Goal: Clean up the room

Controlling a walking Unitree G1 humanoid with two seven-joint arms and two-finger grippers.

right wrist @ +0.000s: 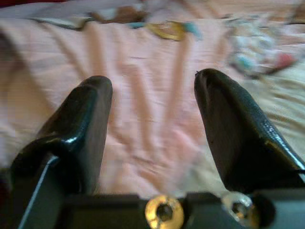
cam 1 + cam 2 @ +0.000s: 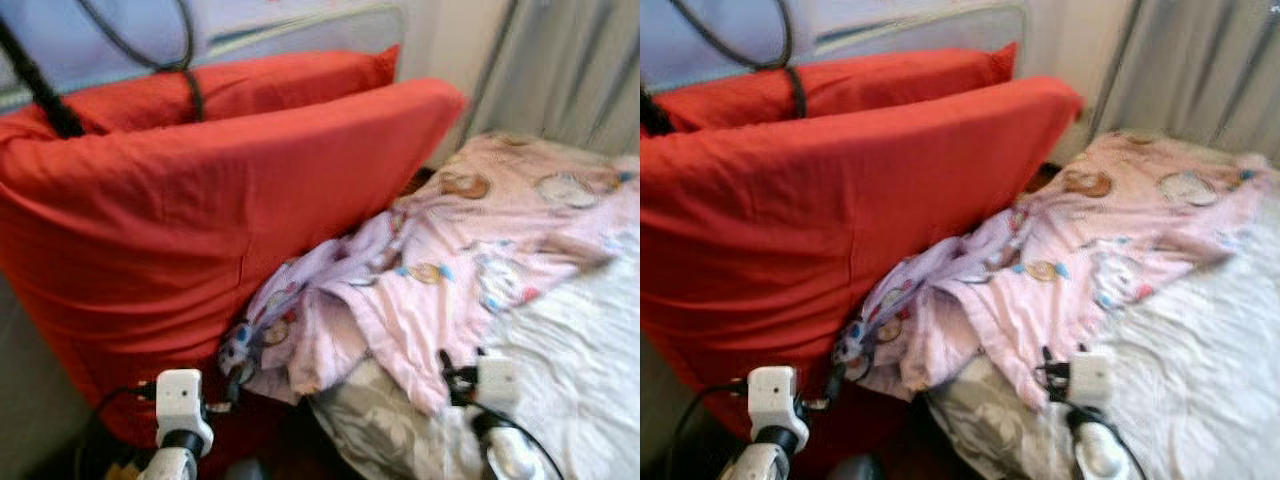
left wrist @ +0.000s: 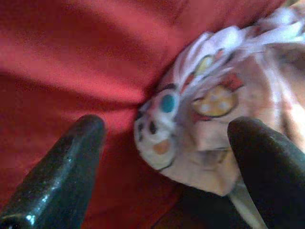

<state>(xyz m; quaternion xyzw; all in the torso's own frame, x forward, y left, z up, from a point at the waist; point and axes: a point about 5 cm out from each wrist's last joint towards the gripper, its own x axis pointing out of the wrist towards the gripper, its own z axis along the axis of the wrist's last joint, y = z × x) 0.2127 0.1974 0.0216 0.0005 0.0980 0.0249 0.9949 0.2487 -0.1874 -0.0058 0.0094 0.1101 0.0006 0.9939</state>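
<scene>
Nearest my camera, my two silver arms rise from the near edge, left arm (image 2: 182, 415) before the red pillows, right arm (image 2: 497, 400) over the bed. Two big red pillows (image 2: 190, 210) stand stacked on the left, leaning against the far headboard (image 2: 300, 30). A pink cartoon-print blanket (image 2: 470, 250) sprawls crumpled from the pillows across the white sheet (image 2: 590, 370) toward the far right, where grey curtains (image 2: 570, 70) hang. My left gripper (image 3: 167, 157), fingers spread, points at the blanket's bunched near-left corner beside the pillow. My right gripper (image 1: 152, 129), fingers likewise apart, hovers over the blanket's pink cloth.
</scene>
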